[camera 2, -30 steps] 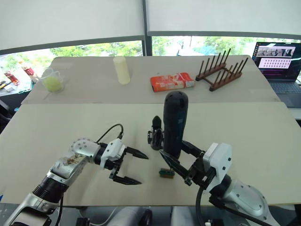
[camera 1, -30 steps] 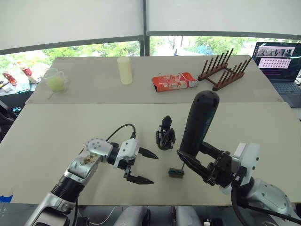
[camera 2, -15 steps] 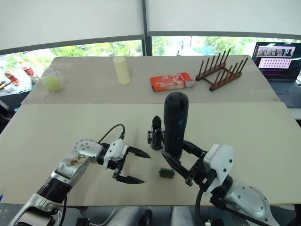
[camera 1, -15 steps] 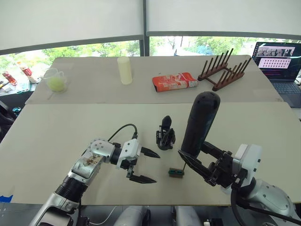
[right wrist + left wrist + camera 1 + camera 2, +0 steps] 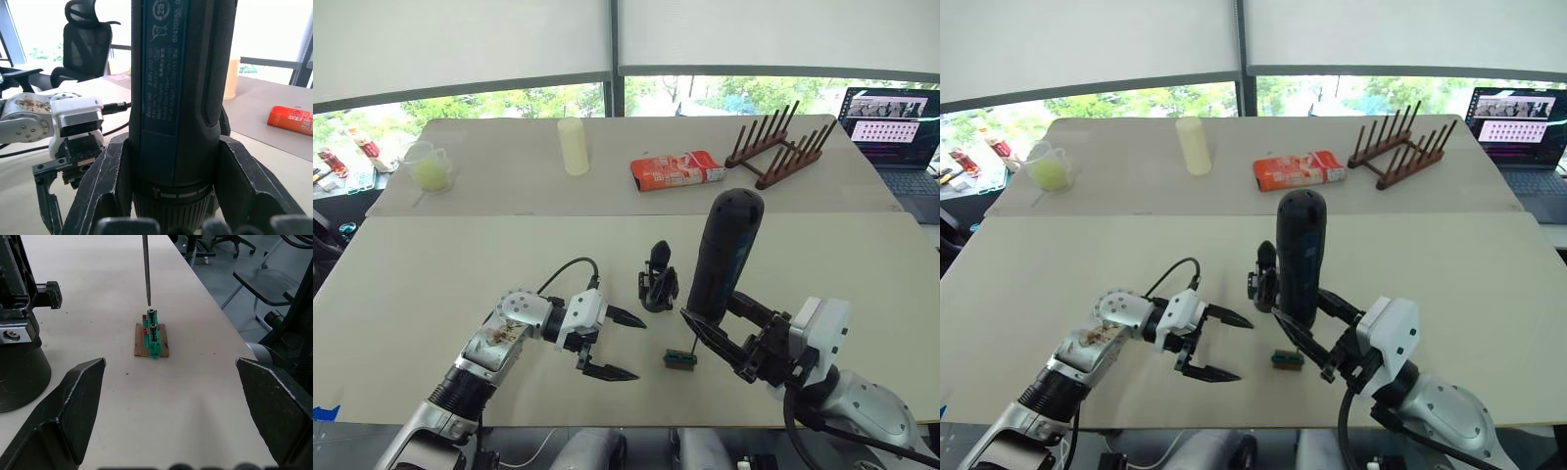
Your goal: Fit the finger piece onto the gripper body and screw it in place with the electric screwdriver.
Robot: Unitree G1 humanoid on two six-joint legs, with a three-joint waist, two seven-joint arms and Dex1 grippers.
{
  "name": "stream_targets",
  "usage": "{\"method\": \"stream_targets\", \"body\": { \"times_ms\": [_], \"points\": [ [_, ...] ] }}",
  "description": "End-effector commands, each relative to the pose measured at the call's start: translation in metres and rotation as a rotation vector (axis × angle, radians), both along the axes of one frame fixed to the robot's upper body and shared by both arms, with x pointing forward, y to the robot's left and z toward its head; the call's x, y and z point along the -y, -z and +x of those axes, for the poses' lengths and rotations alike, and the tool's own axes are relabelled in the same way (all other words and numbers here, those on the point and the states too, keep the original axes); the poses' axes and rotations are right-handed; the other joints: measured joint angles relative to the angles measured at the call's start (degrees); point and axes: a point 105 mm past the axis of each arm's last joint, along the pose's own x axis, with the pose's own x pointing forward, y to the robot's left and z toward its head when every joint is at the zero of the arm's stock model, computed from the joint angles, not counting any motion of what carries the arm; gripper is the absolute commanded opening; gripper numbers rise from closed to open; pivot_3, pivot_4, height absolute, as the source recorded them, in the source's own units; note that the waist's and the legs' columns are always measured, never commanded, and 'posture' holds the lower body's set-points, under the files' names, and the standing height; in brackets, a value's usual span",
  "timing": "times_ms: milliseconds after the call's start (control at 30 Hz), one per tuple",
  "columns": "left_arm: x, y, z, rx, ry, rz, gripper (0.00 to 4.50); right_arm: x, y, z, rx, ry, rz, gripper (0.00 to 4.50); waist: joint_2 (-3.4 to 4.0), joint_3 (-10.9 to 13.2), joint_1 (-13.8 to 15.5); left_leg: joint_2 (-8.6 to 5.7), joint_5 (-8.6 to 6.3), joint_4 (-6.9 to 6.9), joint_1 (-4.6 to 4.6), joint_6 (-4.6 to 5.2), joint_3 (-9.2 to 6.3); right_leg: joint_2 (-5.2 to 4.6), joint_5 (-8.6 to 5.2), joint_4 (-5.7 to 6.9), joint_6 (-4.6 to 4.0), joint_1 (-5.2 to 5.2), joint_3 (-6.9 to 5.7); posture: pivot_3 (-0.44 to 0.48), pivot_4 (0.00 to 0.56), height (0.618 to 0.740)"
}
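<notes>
While the right gripper [image 5: 713, 333] keeps its fingers clamped on the lower part of the electric screwdriver [image 5: 722, 257], the tool now leans a little more toward the gripper body [image 5: 658, 278] than half a second ago; its rounded end has shifted slightly to the robot's left. The thin bit [image 5: 145, 269] points down and its tip hangs just above the small green block [image 5: 153, 339], apart from it, as the left wrist view shows. The block lies on the table [image 5: 431, 284] between the two grippers, out in front of the left fingertips.

The left gripper [image 5: 619, 345] has its fingers wide apart and holds nothing; it is in almost the same place as before, low over the table. The gripper body stands upright just beyond the left fingers and close beside the screwdriver's barrel, unchanged. I cannot tell where the finger piece is.

On the far table the cup, the pale cylinder, the red packet and the wooden rack stay as they were.
</notes>
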Motion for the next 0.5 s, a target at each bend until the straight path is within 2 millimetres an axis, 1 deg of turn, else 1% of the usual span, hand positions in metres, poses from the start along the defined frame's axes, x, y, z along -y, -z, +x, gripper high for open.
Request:
{"method": "stream_targets", "body": {
  "times_ms": [33,500],
  "points": [
    [0.0028,-0.0054,0.0011,0.038,0.016,-0.007,4.5,-0.0059,-0.0203,-0.0089,0.095,-0.033,0.011,1.91,0.0,0.0,-0.02,0.0,0.0,0.0,0.0,0.0,0.0,0.0,0.0,0.0,0.0,0.0,0.0,0.0,0.15,0.74],
    [0.004,-0.0057,0.0032,0.046,0.017,-0.006,4.5,-0.0034,-0.0158,-0.0069,0.076,-0.024,0.009,1.91,0.0,0.0,0.0,0.0,0.02,0.0,0.0,0.04,0.0,0.0,0.0,0.0,0.0,0.0,0.0,0.0,0.15,0.74]
  ]
}}
